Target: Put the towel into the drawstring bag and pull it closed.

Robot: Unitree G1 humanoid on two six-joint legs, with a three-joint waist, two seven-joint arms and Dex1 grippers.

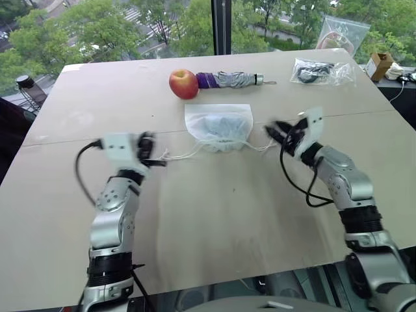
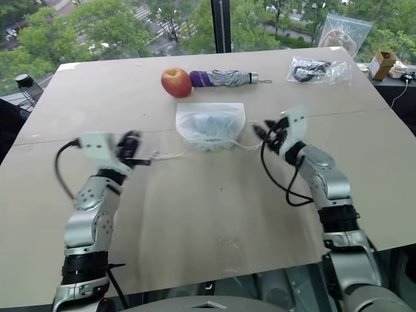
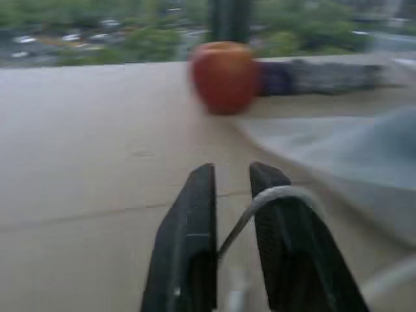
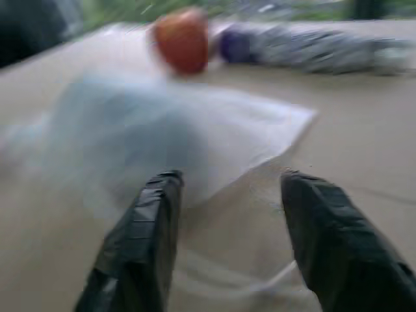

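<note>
Fingers parted, cord between; right fingers wide; towel blurred inside bag.

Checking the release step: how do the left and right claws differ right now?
The left claw has its fingers a narrow gap apart with a white cord looped between them; the right claw is spread wide and holds nothing. Both sit just above the table, flanking the white bag.
</note>
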